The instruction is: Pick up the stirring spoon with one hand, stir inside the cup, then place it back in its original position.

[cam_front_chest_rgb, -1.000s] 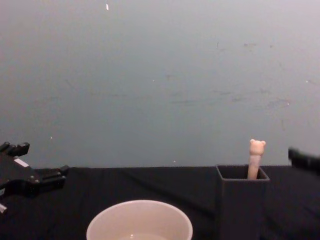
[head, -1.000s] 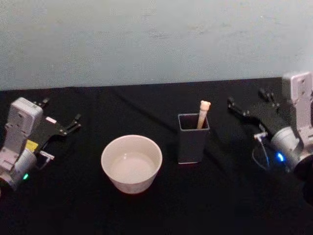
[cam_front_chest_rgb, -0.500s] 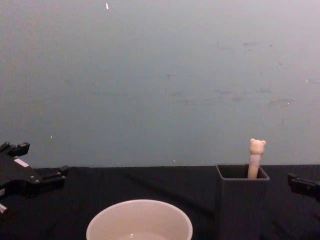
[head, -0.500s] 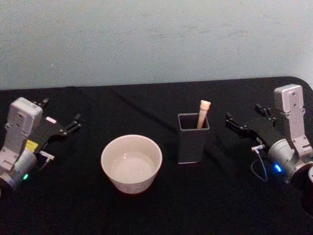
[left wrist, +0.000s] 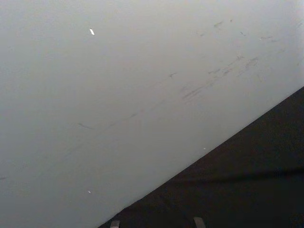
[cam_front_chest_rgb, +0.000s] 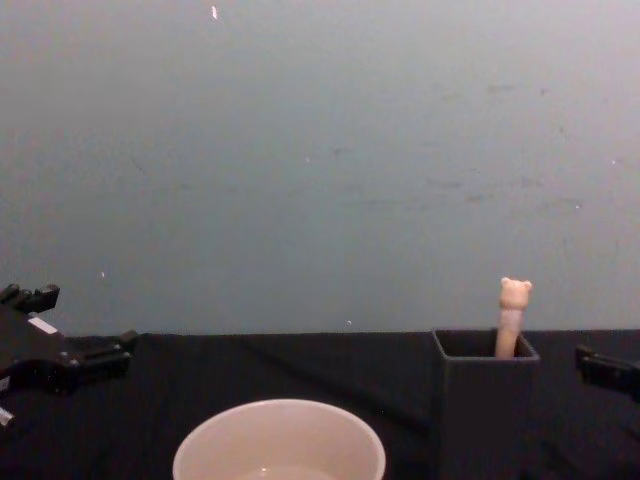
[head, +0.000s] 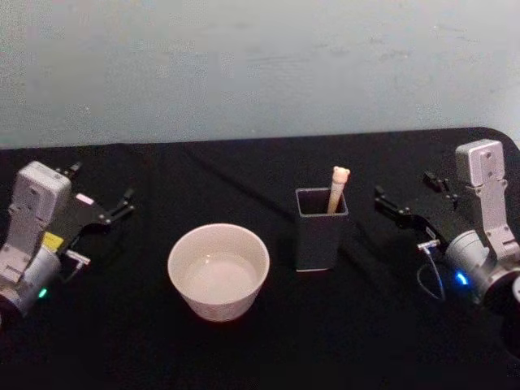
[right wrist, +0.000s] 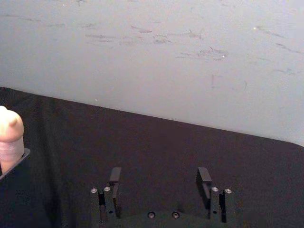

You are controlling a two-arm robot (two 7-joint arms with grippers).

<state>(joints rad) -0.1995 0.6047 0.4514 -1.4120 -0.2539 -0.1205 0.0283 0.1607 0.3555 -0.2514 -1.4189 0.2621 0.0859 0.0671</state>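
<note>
The stirring spoon stands in the dark grey square holder, its original position, with the bear head sticking out above the rim. Its bowl is hidden inside. Left of the holder sits the cream cup. My right gripper hovers open a short way right of the holder, pointing past it, with nothing between its fingers. The spoon's top shows off to one side in the right wrist view. From the chest, the spoon rises out of the holder, to the right of the cup. My left gripper rests open at the far left.
A black cloth covers the table, which ends at a pale grey-green wall behind. There is open cloth between the cup and the left arm, and in front of both vessels.
My right gripper came down and drew in closer to the holder's level over the first half second, then held almost still. The left arm, cup and spoon have not moved.
</note>
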